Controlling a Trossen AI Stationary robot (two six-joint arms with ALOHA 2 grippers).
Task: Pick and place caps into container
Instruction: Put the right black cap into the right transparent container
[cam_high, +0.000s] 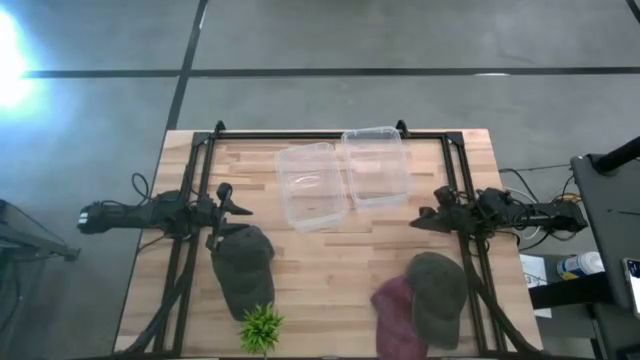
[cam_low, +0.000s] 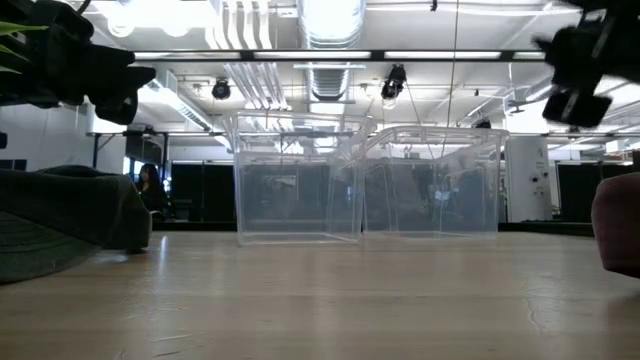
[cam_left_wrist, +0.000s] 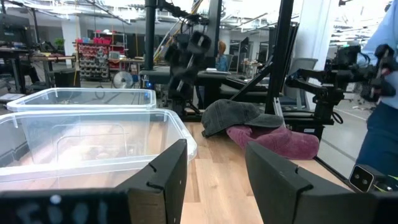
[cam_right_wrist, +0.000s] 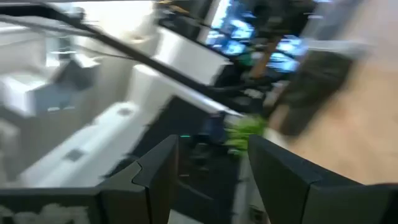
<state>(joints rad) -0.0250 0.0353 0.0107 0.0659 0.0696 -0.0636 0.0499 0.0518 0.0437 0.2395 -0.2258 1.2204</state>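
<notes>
Three caps lie crown up on the wooden table. One dark grey-olive cap (cam_high: 243, 268) is near the left side, just nearer than my left gripper (cam_high: 232, 203). A second dark cap (cam_high: 437, 295) overlaps the maroon cap (cam_high: 398, 318) at the near right, below my right gripper (cam_high: 420, 221). Both grippers hover open above the table and hold nothing. The left wrist view looks past the open left gripper (cam_left_wrist: 214, 180) at the dark cap (cam_left_wrist: 233, 115) and the maroon cap (cam_left_wrist: 277, 140). The blurred right wrist view shows the open right gripper (cam_right_wrist: 211, 174) and the left-side dark cap (cam_right_wrist: 323, 81).
Two clear plastic containers (cam_high: 312, 186) (cam_high: 376, 165) stand side by side at the far middle of the table, seen also as the containers (cam_low: 365, 185). A small green plant (cam_high: 261, 327) stands at the near edge by the left cap. A black frame (cam_high: 330, 136) borders the table.
</notes>
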